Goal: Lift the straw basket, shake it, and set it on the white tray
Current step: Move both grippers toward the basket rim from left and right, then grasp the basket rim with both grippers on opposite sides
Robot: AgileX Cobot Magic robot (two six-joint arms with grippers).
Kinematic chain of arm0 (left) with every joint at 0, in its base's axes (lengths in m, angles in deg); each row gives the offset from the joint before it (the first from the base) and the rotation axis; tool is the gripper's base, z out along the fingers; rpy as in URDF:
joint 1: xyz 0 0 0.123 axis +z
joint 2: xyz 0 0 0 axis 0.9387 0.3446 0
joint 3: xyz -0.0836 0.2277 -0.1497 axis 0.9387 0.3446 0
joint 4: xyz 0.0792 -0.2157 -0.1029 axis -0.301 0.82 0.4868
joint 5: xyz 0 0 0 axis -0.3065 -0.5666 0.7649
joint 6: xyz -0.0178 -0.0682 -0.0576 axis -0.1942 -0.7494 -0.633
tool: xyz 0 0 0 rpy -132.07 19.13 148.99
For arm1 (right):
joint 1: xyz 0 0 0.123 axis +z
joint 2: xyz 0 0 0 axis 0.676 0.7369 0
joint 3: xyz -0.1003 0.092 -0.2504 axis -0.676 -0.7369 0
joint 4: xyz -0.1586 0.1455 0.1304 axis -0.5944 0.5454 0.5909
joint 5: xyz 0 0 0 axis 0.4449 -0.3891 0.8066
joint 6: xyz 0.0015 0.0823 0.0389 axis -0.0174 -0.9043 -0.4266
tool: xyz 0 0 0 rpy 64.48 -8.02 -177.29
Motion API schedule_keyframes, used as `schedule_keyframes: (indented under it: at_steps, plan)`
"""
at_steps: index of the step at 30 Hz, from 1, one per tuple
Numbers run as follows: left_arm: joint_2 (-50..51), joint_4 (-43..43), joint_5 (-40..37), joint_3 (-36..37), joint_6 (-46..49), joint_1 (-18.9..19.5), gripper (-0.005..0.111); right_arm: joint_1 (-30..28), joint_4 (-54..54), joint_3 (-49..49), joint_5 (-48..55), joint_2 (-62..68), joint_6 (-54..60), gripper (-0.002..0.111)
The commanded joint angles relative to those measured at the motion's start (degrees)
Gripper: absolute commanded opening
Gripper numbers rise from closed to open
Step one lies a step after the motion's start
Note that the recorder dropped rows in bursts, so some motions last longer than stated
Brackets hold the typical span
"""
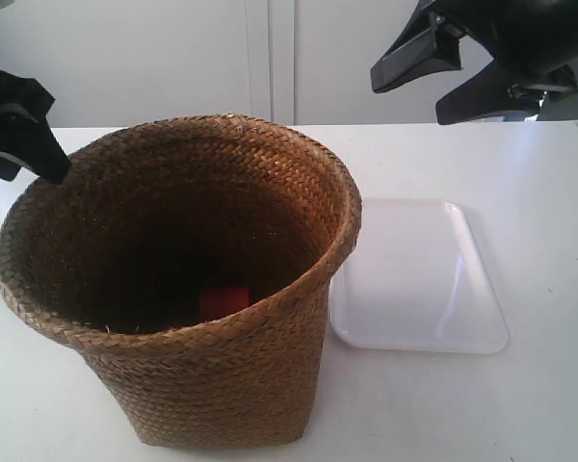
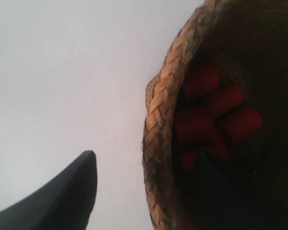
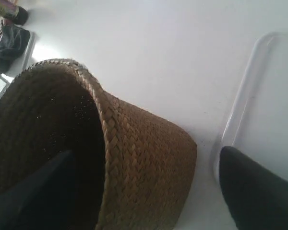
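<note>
Straw basket (image 1: 202, 385): red blocks (image 1: 223, 300) inside | white tray (image 1: 419, 279) beside | L claw (image 2: 146, 158), R claw (image 3: 146, 153) spread

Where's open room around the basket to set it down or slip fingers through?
The white tray is bare, as is the table beyond and in front of it. Tight: the rim of the straw basket crowds the tray's edge, and red blocks lie inside it.
</note>
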Motion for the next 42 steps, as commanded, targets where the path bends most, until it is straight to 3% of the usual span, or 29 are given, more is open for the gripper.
schedule_keyframes:
  at_steps: [1,10,21,28,33,42]
  plan:
    - [0.69,0.85,-2.92,-0.25,-0.69,0.01,0.070,1.26,1.00,0.15,1.58,0.01,-0.08,0.076]
    - [0.81,0.85,-2.92,-0.25,-0.59,0.01,0.070,7.62,-3.46,0.15,0.92,0.01,-0.15,0.076]
    - [0.81,0.85,-4.33,-0.25,0.20,0.01,0.070,7.89,0.63,0.15,-5.21,0.01,-2.75,0.076]
    - [0.81,1.30,-5.89,-0.25,1.39,0.01,0.070,13.19,-14.16,0.27,-4.38,0.01,-6.56,0.077]
    - [0.81,1.30,-6.80,-0.25,1.39,0.01,0.070,17.96,-23.06,0.27,-5.25,0.36,-10.82,0.084]
    - [0.88,3.26,-6.86,1.58,3.12,-0.10,0.070,20.54,-24.02,0.27,-5.33,3.79,-12.27,0.084]
